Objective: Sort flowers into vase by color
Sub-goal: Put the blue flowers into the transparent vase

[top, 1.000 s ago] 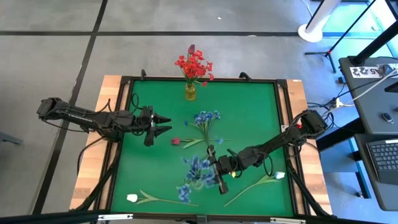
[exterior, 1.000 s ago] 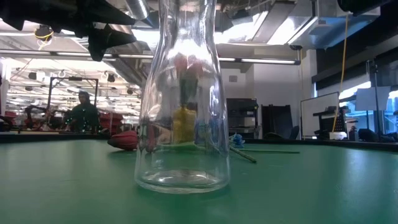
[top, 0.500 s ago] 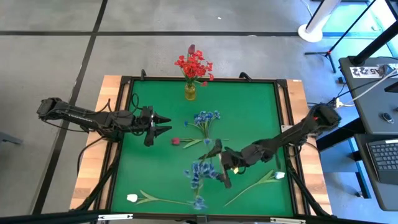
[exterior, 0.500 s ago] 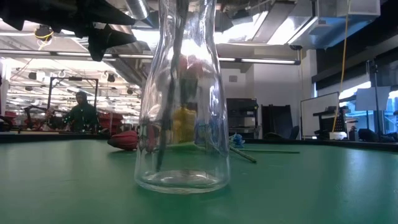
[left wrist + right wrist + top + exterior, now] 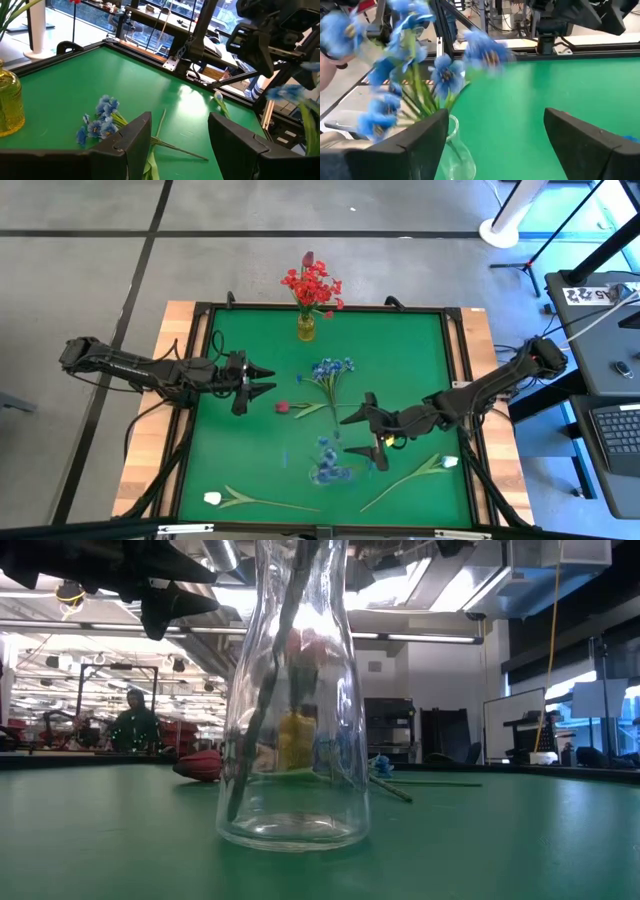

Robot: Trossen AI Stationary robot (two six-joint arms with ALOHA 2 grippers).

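Observation:
A blue flower spray [image 5: 330,465] stands in a clear glass vase [image 5: 456,150]; its stem [image 5: 255,720] leans inside the glass. My right gripper [image 5: 370,436] hovers open just right of it, touching nothing. Red flowers [image 5: 312,283] fill a yellow vase [image 5: 306,327] at the far edge. Another blue spray [image 5: 330,370] and a dark red rosebud [image 5: 283,407] lie mid-table. One white tulip [image 5: 213,498] lies near-left, another [image 5: 450,462] near-right. My left gripper [image 5: 266,381] waits open at the left, above the table.
A raised black frame [image 5: 455,360] borders the green mat. The left wrist view shows the loose blue spray [image 5: 100,120] ahead of the left fingers and the right arm [image 5: 270,30] beyond. A person [image 5: 130,720] sits in the room behind the table.
My right gripper has opened and let go of the blue spray, then drawn back toward the table's right edge, tipping up from pointing down toward level. The spray has dropped into the glass vase, and its stem now leans inside the glass.

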